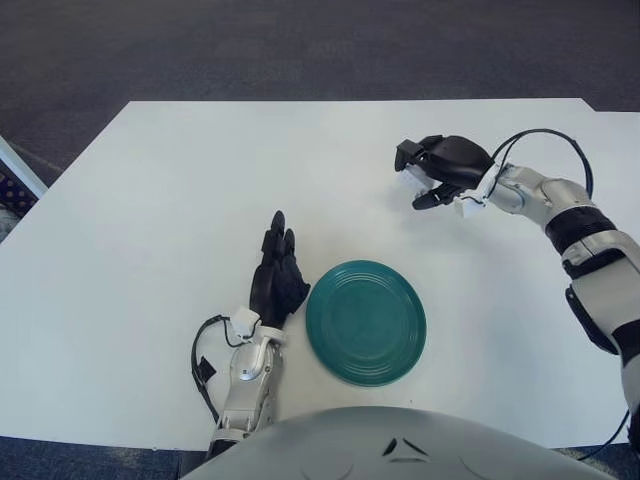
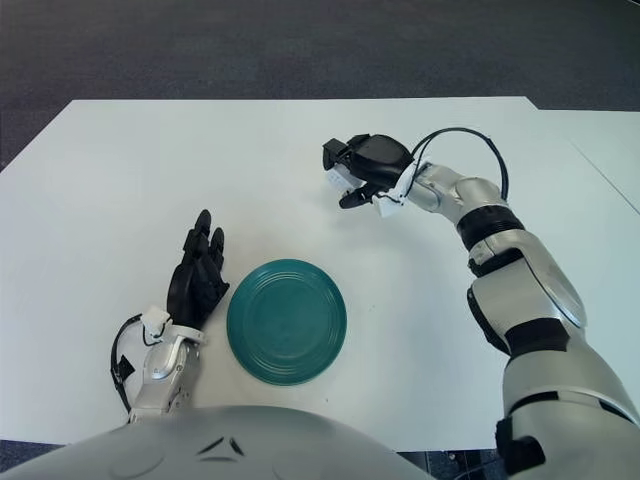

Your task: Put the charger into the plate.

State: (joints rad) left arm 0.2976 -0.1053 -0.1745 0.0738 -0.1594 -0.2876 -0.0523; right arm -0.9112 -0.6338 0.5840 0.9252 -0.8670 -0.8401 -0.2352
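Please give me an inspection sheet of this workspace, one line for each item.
Surface: white table, flat.
Job's things: white charger held in the right hand, away from the green plate, which holds nothing.
Clutter: nothing seen.
Hands: right hand curled on the charger at the far right of the table; left hand open, fingers straight, just left of the plate.
Cables: black cable looping at the right wrist; another at the left wrist.
Surroundings: dark carpet.

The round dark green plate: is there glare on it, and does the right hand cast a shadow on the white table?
Left eye view: no bright glare on the round dark green plate. Right eye view: only a faint, soft shadow under the right hand on the white table.
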